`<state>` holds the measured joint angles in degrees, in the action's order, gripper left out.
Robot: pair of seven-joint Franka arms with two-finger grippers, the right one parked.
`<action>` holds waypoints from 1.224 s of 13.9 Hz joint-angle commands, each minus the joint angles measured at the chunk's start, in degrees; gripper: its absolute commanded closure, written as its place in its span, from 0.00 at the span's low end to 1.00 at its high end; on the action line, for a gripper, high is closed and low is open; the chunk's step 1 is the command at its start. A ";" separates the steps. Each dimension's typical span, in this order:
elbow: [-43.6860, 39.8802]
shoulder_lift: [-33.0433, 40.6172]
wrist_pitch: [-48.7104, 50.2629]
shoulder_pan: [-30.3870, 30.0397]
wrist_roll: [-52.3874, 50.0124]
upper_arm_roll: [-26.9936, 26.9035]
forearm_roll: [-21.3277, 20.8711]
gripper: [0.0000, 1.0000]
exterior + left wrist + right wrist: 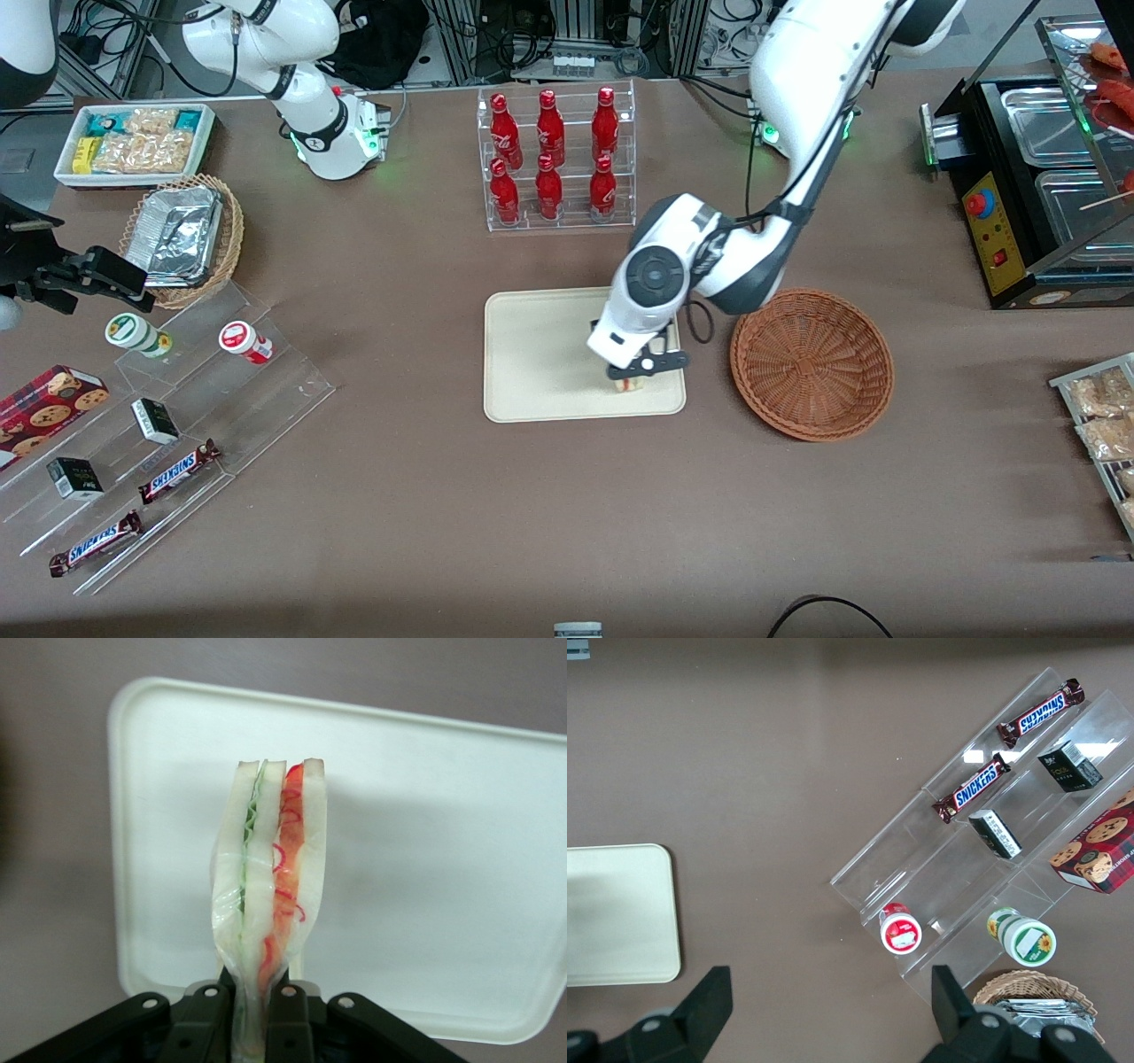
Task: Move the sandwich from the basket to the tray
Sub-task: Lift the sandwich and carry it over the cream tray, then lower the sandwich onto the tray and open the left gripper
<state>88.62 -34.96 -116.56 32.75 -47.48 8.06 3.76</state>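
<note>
Claw (640, 366) pinches the sandwich (268, 904) upright over the tray (532, 354), clear of the basket (811, 363); lower until bread touches tray, then release gently

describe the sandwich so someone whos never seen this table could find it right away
Start at the cream tray in the middle of the brown table, beside the round reddish-brown basket. Over the tray's basket-side end the left arm's claw is shut on the sandwich. It is a wrapped wedge of white bread with green and red filling layers, the only food item at the tray.
</note>
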 commanded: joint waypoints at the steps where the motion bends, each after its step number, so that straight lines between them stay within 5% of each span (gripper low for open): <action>1: -7.13 -4.32 2.21 2.50 -3.66 -0.59 0.81 0.96; 11: -8.46 -8.90 -2.53 5.66 -4.73 -0.67 0.37 0.93; 12: -8.46 -8.90 -2.54 5.58 -4.55 -0.67 0.37 0.87; 13: -8.46 -8.82 -2.54 5.49 -4.99 -0.59 0.55 0.54; 14: -8.46 -8.55 -2.54 5.49 -5.25 -0.59 0.81 0.01; 17: -8.64 -6.28 -1.75 5.57 -4.73 -0.67 0.11 0.00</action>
<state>80.78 -42.95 -119.44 37.54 -51.91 8.06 3.80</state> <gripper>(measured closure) 0.485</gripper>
